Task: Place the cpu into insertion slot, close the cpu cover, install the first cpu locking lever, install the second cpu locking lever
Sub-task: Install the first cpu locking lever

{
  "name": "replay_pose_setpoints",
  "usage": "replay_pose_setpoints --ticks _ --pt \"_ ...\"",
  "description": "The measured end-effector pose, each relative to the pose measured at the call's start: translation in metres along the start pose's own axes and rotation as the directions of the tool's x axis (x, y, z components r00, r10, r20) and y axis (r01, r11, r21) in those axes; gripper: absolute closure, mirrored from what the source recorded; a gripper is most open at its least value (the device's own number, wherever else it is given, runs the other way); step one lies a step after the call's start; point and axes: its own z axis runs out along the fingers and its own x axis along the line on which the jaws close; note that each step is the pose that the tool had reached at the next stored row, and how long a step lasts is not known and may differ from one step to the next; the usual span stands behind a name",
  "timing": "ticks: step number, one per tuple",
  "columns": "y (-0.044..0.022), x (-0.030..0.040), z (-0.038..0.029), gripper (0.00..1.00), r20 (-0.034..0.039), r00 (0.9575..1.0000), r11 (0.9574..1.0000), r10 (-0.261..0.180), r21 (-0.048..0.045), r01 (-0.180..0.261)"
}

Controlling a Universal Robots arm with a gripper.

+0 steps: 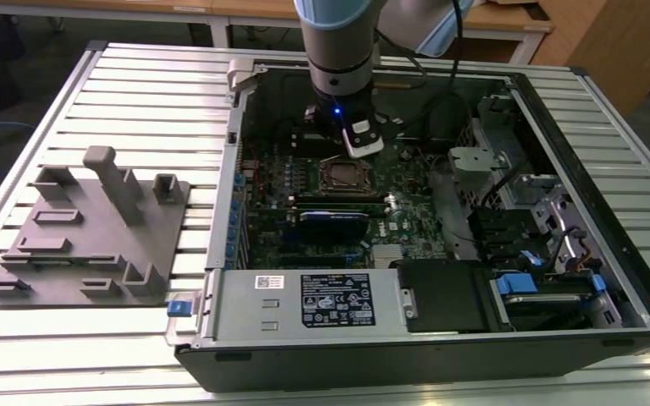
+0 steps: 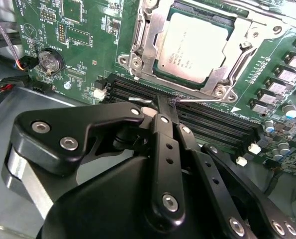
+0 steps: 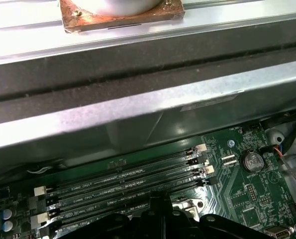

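Pincer (image 2: 160, 103), pressed together, is touching the lever (image 2: 197, 99) beside the cpu (image 2: 192, 47); likely needing slow, steady pressure, keeping tip seated.

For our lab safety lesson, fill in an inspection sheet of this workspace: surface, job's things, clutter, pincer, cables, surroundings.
Surface: ribbed silver metal table carrying an open black computer case.
Job's things: silver-grey square cpu seated on the green circuit board, square metal frame cover down around it.
Clutter: grey plastic fixture plate with posts, at the exterior view's left of the case.
Pincer: black pincer shut, tip at a thin metal lever beside the black memory slots.
Cables: black cables inside the case.
Surroundings: wooden desks behind the table.
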Motion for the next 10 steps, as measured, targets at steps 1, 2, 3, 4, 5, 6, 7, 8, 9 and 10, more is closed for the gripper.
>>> replay_pose_setpoints --ticks 1,2,3,4,5,6,7,8,9,10 --pt "0.0002 0.0001 0.0002 0.9 0.0003 1.0 1.0 0.0 -0.0002 0.0" --pt "0.0005 0.0002 0.0003 0.9 0.0005 1.0 1.0 0.0 -0.0002 0.0" --pt "0.0009 0.0003 0.0004 0.9 0.0004 1.0 1.0 0.0 -0.0002 0.0" --pt "0.0013 0.0004 0.0006 0.9 0.0004 1.0 1.0 0.0 -0.0002 0.0" --pt "0.0016 0.0005 0.0006 0.9 0.0004 1.0 1.0 0.0 -0.0002 0.0" --pt "0.0018 0.0006 0.0007 0.9 0.0004 1.0 1.0 0.0 -0.0002 0.0" --pt "0.002 0.0007 0.0007 0.9 0.0004 1.0 1.0 0.0 -0.0003 0.0" --pt "0.0023 0.0009 0.0008 0.9 0.0004 1.0 1.0 0.0 -0.0003 0.0" --pt "0.0026 0.001 0.0009 0.9 0.0004 1.0 1.0 0.0 -0.0004 0.0" --pt "0.0029 0.0012 0.001 0.9 0.0004 1.0 1.0 0.0 -0.0003 0.0"
